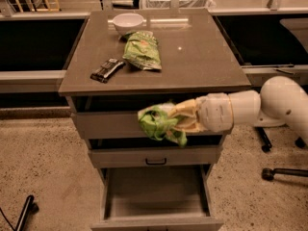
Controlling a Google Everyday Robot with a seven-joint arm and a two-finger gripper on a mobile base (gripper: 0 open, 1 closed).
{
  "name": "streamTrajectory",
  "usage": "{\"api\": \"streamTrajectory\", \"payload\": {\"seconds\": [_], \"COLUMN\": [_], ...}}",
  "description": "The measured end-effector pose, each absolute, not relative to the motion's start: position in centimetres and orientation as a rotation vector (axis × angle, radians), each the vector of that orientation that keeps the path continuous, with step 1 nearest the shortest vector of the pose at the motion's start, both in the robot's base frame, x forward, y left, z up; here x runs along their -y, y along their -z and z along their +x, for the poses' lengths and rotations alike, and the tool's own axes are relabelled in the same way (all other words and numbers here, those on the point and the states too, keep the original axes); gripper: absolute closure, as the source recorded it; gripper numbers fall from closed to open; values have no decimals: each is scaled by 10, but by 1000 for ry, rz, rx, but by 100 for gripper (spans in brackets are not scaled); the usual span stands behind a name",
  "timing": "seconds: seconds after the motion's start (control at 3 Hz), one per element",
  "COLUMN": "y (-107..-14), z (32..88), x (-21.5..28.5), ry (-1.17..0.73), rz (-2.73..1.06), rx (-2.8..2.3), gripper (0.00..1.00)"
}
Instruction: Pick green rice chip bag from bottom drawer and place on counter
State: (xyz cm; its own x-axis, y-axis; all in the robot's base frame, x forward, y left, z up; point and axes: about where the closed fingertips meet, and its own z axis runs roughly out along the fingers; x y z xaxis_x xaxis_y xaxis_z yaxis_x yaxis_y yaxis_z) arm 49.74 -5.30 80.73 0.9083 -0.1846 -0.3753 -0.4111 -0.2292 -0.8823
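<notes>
My gripper is shut on the green rice chip bag, a bright green wrinkly bag. It holds the bag in the air in front of the top drawer face, just below the counter's front edge. The white arm reaches in from the right. The bottom drawer is pulled open below and its pale grey floor shows nothing in it. The counter is a glossy grey-brown slab on top of the cabinet.
On the counter stand a white bowl at the back, a paler flat green bag and a dark bar at the left. The middle drawer has a black handle. Chair wheels are on the floor at right.
</notes>
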Motion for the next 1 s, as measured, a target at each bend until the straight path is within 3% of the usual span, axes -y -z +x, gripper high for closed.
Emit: {"api": "streamTrajectory", "payload": {"seconds": [0.33, 1.0], "y": [-886, -890], "z": [509, 513], "x": [54, 51], "ry": [-84, -106], "rz": [-1820, -1854], "rx": [-476, -487], "gripper": [100, 100]}}
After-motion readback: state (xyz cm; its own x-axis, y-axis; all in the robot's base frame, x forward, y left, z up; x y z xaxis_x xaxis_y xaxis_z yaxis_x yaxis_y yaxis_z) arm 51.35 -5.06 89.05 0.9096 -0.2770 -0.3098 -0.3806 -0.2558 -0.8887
